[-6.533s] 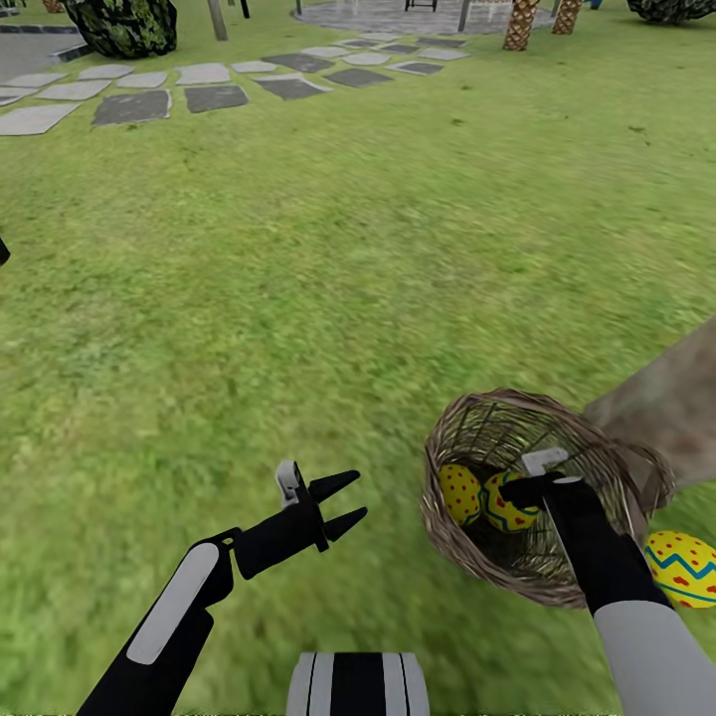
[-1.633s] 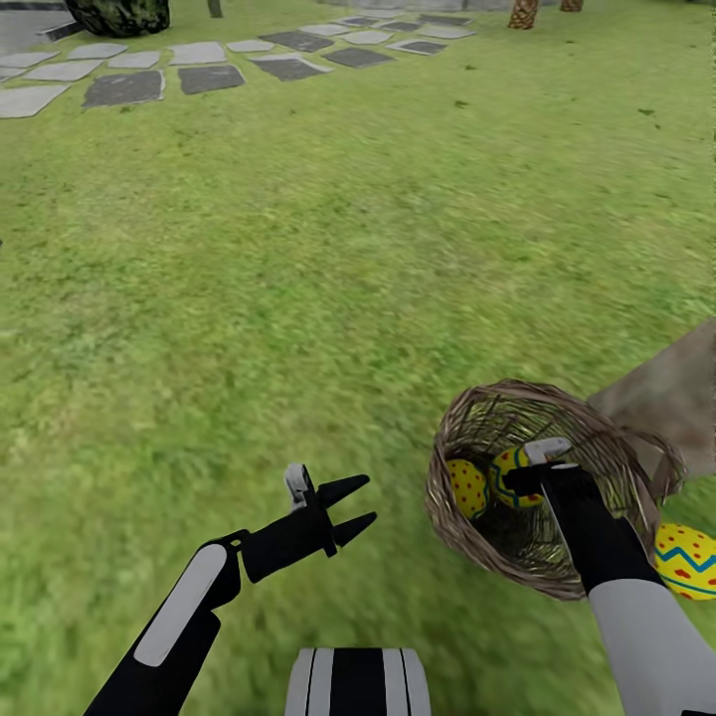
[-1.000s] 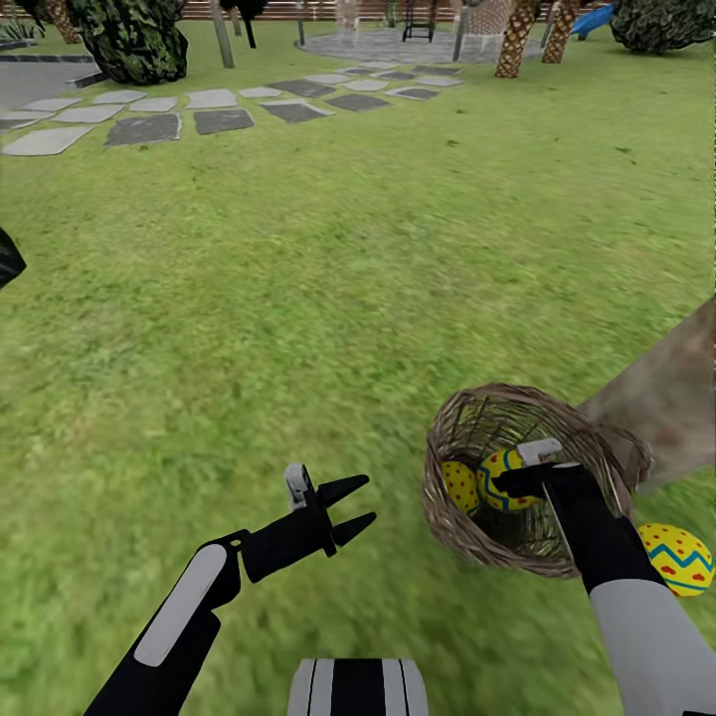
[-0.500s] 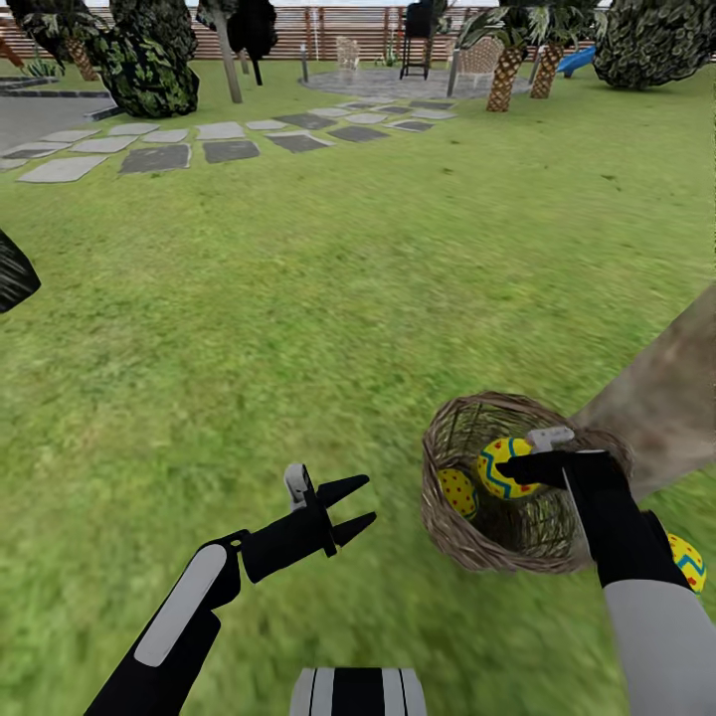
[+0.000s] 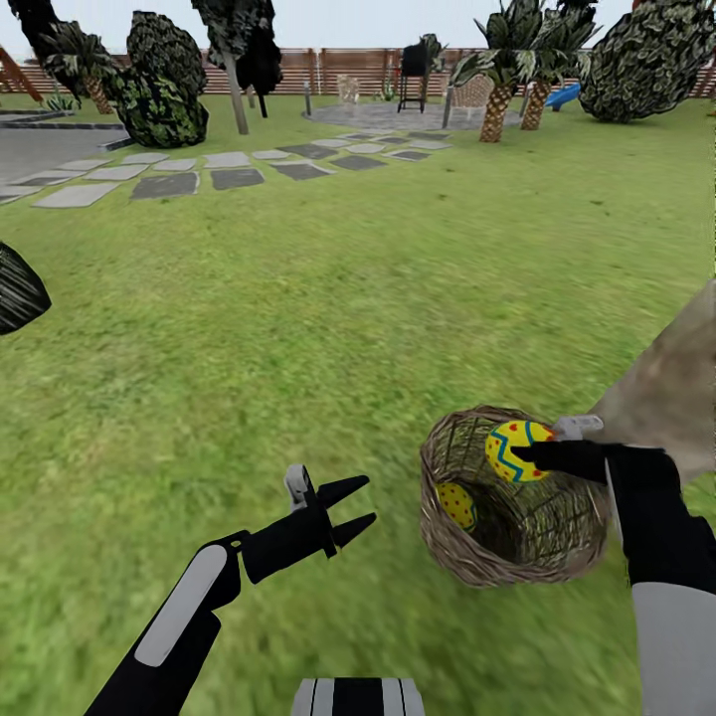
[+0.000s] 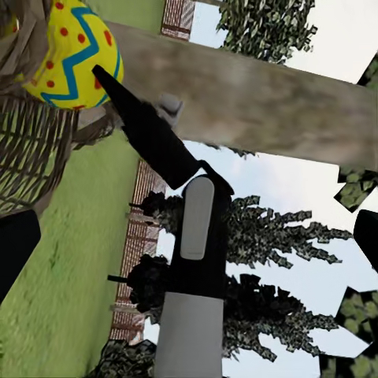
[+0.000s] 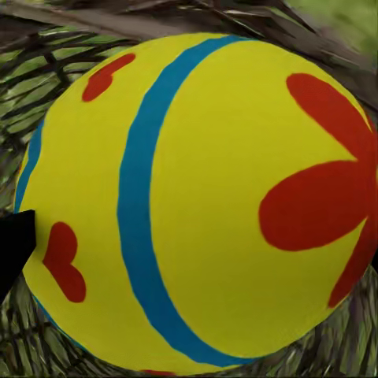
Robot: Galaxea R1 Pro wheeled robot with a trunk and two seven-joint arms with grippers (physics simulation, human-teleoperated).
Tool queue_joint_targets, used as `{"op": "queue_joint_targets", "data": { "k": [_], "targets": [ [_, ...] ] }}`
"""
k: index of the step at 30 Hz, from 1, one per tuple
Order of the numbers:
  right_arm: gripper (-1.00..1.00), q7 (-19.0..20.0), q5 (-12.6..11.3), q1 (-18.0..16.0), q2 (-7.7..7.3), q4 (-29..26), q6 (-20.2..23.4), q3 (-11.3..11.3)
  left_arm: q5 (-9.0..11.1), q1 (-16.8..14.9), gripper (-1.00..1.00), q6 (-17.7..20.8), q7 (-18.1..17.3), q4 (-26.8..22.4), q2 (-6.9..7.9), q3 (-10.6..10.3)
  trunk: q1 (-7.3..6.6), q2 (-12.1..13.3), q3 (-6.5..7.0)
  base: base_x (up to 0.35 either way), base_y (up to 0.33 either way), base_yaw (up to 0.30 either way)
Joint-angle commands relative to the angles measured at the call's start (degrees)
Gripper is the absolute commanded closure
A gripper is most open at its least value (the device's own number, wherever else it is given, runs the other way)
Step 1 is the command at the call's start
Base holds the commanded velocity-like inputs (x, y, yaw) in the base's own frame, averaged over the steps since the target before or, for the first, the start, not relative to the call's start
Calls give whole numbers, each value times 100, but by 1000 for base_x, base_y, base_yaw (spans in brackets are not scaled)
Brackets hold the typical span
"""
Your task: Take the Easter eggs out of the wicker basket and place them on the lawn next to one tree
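**Egg held at the basket's rim**

Right gripper [image 5: 527,455] is closed on an egg [image 5: 517,449], its dark fingers pinching the yellow shell at the far rim of the wicker basket [image 5: 512,497]. The held egg sits level with the basket's top edge, above the hollow rather than down in it. From the right wrist camera the egg [image 7: 197,201] shows a blue band, red heart-like spots and a red flower mark, with wicker weave behind it. The left wrist camera catches the same egg [image 6: 71,51] with its blue zigzag and red dots, a black fingertip [image 6: 118,90] against it.

Below the gripper, deep inside the basket against the near-left wall, lies a second egg [image 5: 455,505] (yellow with red dots). The basket stands on the lawn [image 5: 298,318], tilted a little toward the robot. Just beyond the gripper, on its outer side, the thick mottled tree [image 5: 666,388] trunk rises out of the grass, close behind the basket; it also crosses the left wrist view [image 6: 260,102].

Well off to the other side of the basket, the left gripper [image 5: 353,507] hangs over bare grass, its two fingers parted and holding nothing.

Far beyond, grey stepping stones [image 5: 169,179], palms [image 5: 497,89] and a brown slat fence [image 5: 338,70] edge the garden.
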Motion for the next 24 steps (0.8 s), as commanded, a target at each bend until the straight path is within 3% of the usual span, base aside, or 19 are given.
{"op": "queue_joint_targets", "data": {
  "k": [1,9,11,14,15,20,24],
  "targets": [
    [100,210,60,-3,-1,-19,13,-99,-32,-3,-100,3,-41,2,4,-6,-4,0,19,-216,0,0],
    [100,565,46,-2,1,-275,13,-505,-32,-3,-100,3,-41,2,4,-6,-24,11,196,-325,0,0],
    [100,1095,50,-2,-2,-304,13,-625,-32,-3,-100,3,-41,2,4,-6,-30,13,240,-326,0,0],
    [100,1688,59,-2,4,-329,13,-1279,-32,-3,-100,3,-41,2,4,-1,-37,17,307,-73,0,0],
    [100,1805,55,-2,5,-326,13,-1348,-32,-3,-100,3,-41,2,4,-2,-40,19,329,-12,0,0],
    [100,2679,51,6,14,-301,13,-1426,-28,-3,-100,-5,-41,2,4,2,-53,25,443,-2,0,-57],
    [100,2786,45,21,14,-278,13,-1470,-23,-3,-100,-12,-49,1,4,-1,-63,31,546,0,0,-245]
  ]
}}
